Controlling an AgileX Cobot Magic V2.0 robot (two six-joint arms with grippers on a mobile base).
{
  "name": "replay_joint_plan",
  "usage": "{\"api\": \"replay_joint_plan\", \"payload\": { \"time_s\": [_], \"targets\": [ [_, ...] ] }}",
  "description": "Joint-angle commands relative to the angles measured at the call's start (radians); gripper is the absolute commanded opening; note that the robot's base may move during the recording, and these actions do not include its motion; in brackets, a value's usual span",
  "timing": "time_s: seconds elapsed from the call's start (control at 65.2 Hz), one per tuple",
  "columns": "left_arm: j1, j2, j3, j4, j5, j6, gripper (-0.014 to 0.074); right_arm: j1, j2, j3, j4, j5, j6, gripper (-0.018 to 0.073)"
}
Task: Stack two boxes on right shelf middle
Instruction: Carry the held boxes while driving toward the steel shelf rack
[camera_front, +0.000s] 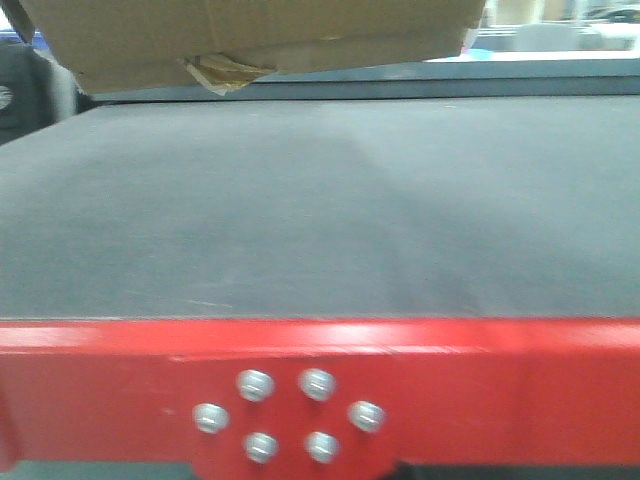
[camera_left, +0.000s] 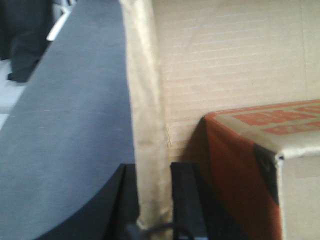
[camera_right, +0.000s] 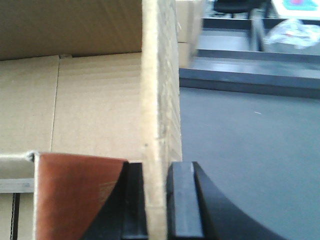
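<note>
A brown cardboard box with torn yellowish tape hangs at the top of the front view, above the far edge of a dark grey shelf surface. My left gripper is shut on the box's left wall. My right gripper is shut on its right wall. Inside the open box lies a second box with orange-red print, seen in the left wrist view and the right wrist view. Neither gripper shows in the front view.
The shelf level has a red front lip with several round screws, close to the camera. A dark shape stands at the far left. More dark rack levels and clutter lie beyond the right side.
</note>
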Motion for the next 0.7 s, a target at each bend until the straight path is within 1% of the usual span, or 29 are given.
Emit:
{"api": "replay_joint_plan", "payload": {
  "time_s": [0.0,0.69],
  "targets": [
    [-0.004,-0.006,-0.008,-0.001,-0.047,0.004,-0.0111,0.003,-0.014,-0.016,0.000,-0.097,0.005,-0.0151],
    [-0.004,-0.006,-0.008,-0.001,-0.047,0.004,-0.0111,0.003,-0.014,-0.016,0.000,-0.097,0.005,-0.0151]
  ]
}}
